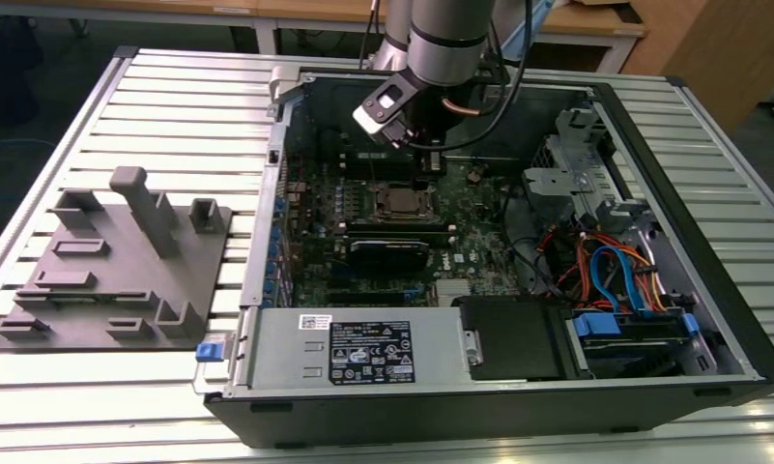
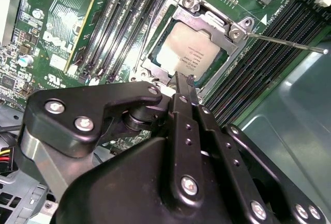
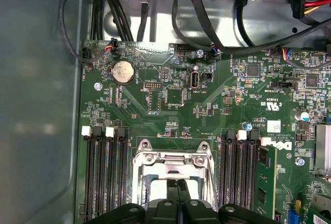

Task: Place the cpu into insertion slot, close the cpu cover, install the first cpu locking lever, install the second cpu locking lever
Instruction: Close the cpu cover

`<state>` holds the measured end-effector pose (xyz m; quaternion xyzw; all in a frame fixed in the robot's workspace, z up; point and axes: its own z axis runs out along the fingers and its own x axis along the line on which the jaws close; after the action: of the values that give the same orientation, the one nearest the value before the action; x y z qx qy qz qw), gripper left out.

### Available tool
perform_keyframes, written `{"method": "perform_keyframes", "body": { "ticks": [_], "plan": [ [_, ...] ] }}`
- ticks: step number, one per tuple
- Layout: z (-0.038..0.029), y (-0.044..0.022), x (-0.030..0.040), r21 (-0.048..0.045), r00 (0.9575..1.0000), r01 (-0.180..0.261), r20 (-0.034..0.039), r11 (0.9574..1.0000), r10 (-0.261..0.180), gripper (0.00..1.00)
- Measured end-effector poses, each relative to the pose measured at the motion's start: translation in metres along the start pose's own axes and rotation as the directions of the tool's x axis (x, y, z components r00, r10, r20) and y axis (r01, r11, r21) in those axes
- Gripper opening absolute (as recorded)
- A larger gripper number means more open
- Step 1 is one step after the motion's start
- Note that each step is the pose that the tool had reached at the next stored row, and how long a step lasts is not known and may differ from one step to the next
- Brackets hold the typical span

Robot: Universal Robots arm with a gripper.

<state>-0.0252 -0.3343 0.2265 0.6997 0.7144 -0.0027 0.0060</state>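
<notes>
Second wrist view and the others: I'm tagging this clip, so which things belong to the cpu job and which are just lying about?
Job in hand: cpu, seated; cpu cover around it; locking lever, sticking out; end effector, close by the cover.
Lying about: memory slots; coin battery; grey fixture block; blue cables.

The cpu (image 2: 189,48), just ahead of the tool (image 2: 184,84), bears faint lines of print, too dim to read. White lettering and a logo (image 3: 276,144) stand on the green board (image 3: 170,115), off to one side of the tool. Well apart from the tool, a white label (image 1: 367,353) with small black print and marks sits on a grey metal box (image 1: 283,365); none of it is legible.
</notes>
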Motion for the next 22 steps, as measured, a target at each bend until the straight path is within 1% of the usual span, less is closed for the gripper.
{"method": "perform_keyframes", "body": {
  "ticks": [4,6,12,17,22],
  "plan": [
    [0.0008,-0.0001,0.0,-0.0002,1.0,0.0,-0.0003,1.0,0.0,0.1],
    [0.0018,-0.0012,0.0001,0.0,1.0,0.0,0.0,1.0,0.0,0.1],
    [0.006,-0.0084,0.0002,0.0,1.0,0.0,-0.0003,1.0,0.0,0.1],
    [0.0122,-0.0173,0.0005,-0.0001,1.0,0.0,-0.0024,1.0,0.0,0.1],
    [0.014,-0.0306,0.0008,-0.0001,1.0,0.001,-0.0024,1.0,-0.001,0.1]
  ]
}}
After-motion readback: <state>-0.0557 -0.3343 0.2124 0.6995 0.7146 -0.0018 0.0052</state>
